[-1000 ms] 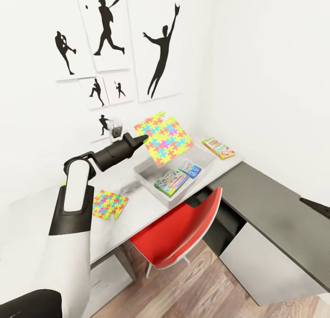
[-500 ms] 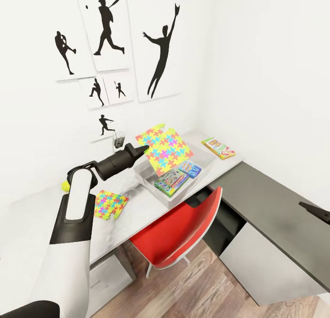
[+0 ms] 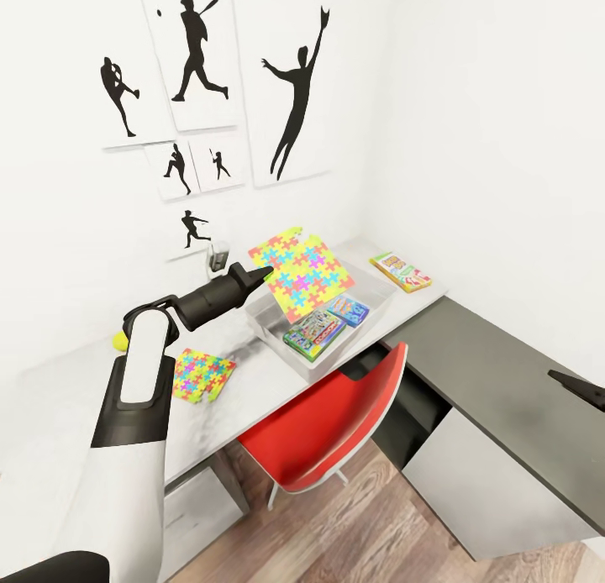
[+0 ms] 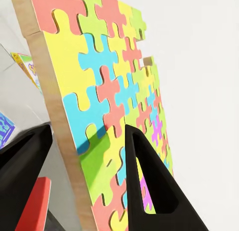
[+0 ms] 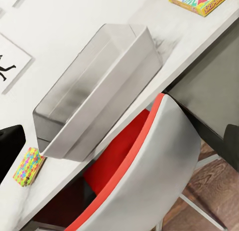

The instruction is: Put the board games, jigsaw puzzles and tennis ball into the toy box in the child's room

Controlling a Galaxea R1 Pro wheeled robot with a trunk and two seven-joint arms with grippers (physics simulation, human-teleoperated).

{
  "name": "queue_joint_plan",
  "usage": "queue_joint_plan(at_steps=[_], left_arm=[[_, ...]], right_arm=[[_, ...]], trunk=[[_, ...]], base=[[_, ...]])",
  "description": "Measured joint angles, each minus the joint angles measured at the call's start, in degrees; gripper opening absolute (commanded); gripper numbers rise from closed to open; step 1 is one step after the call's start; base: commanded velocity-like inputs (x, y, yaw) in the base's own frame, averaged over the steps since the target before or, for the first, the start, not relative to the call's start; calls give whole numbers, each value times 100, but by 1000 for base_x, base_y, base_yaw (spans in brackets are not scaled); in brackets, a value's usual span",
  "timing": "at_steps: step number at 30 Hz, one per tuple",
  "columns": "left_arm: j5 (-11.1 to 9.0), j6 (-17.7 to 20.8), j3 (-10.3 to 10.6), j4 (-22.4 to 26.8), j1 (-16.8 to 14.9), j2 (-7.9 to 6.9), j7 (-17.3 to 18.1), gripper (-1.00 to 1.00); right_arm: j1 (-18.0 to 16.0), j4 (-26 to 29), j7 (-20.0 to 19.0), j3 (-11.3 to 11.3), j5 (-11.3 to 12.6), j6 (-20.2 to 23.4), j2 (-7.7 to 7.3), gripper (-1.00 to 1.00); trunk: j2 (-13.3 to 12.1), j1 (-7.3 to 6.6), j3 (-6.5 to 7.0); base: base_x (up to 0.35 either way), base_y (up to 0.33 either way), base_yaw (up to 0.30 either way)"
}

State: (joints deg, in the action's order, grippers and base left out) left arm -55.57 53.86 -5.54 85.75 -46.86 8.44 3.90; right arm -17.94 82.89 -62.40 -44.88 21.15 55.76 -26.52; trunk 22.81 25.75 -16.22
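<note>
Head view: the left gripper (image 3: 262, 272) is clamped on the edge of a jigsaw (image 3: 301, 271), holding it tilted in the air over the back of the toy box (image 3: 277, 321). Since a second ago the arm and sheet have come down a little and nearer the box; against half a second ago nothing has visibly changed. In the box lie the Monopoly box (image 3: 315, 332) and the blue game (image 3: 348, 309), side by side. The yellow game (image 3: 401, 270) lies on the table (image 3: 252, 369) beyond the box, near the wall. The second jigsaw (image 3: 201, 375) lies flat on the table near the left forearm, and the ball (image 3: 120, 340) peeks out behind that arm. A red chair (image 3: 332, 423) stands tucked at the table's edge in front of the box. The right gripper's tip (image 3: 578, 384) shows at the picture's edge over the dark desk section; whether it is open cannot be told.

Left wrist view: close up, the two black fingers (image 4: 147, 186) sit one on each face of the jigsaw (image 4: 112, 99), pinching its brown edge, which the head view cannot resolve.

Right wrist view: this shows the box's (image 5: 94, 99) grey outer wall from the side, the chair's (image 5: 142, 183) back below it, the yellow game (image 5: 201, 0) and the flat jigsaw's (image 5: 29, 166) edge.
</note>
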Motion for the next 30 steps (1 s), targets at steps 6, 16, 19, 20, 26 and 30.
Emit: queue_joint_plan(at_steps=[6,16,19,20,26,30], left_arm=[[0,0,0,0,0,0,0,-100],[0,-5,21,-162,162,-61,83,-100],[-8,-6,26,-230,259,-77,104,-100],[-10,-7,28,-246,291,-82,112,-100],[-14,-8,37,-300,485,-97,129,-100],[-6,-8,50,-373,614,-101,131,-100]], right_arm=[[0,0,0,0,0,0,0,100],[19,-62,-8,1,4,0,99,100],[24,-81,-11,1,6,0,126,100],[26,-87,-11,1,7,0,136,100],[31,-105,-15,1,10,-2,162,100],[32,-106,-38,1,14,-1,168,100]], trunk=[[0,0,0],[0,0,0],[0,0,0],[0,0,0],[0,0,0],[0,0,0]], base=[[0,0,0],[0,0,0],[0,0,0],[0,0,0],[0,0,0],[0,0,0]])
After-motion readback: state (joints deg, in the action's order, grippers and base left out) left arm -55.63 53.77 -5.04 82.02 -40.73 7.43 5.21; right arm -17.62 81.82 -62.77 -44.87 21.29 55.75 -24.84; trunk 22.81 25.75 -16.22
